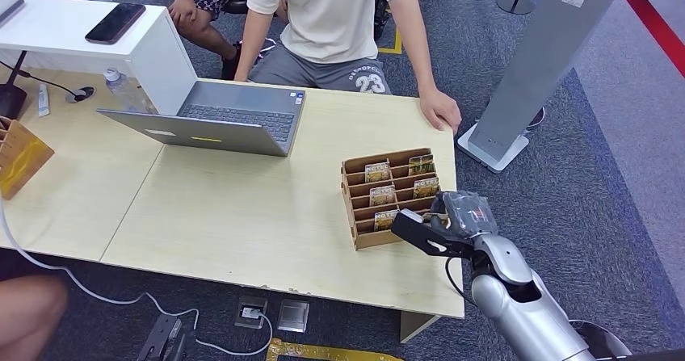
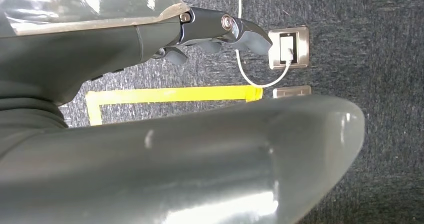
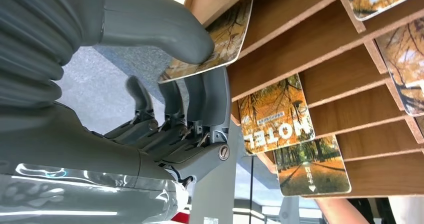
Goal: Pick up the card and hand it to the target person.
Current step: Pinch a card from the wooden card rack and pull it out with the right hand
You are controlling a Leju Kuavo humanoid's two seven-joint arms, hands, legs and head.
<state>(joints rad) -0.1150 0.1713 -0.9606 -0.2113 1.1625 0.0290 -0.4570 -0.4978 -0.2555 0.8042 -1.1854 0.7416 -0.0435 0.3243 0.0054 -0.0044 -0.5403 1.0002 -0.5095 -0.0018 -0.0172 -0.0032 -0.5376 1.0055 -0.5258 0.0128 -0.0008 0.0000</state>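
Right robot hand (image 1: 432,230) pinches a card (image 3: 212,41); left robot hand (image 2: 220,31) curled.

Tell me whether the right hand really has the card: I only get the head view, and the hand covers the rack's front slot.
Observer: Yes. In the right wrist view the thumb presses on the card and the fingers lie under it, so the right hand pinches it.
Operator: Is it out of the rack?
Observer: Not yet, it seems; its far end sits at the slot of the wooden rack.
Operator: And the left hand?
Observer: The left hand hangs over the carpet near a floor socket, with nothing in it that I can see.
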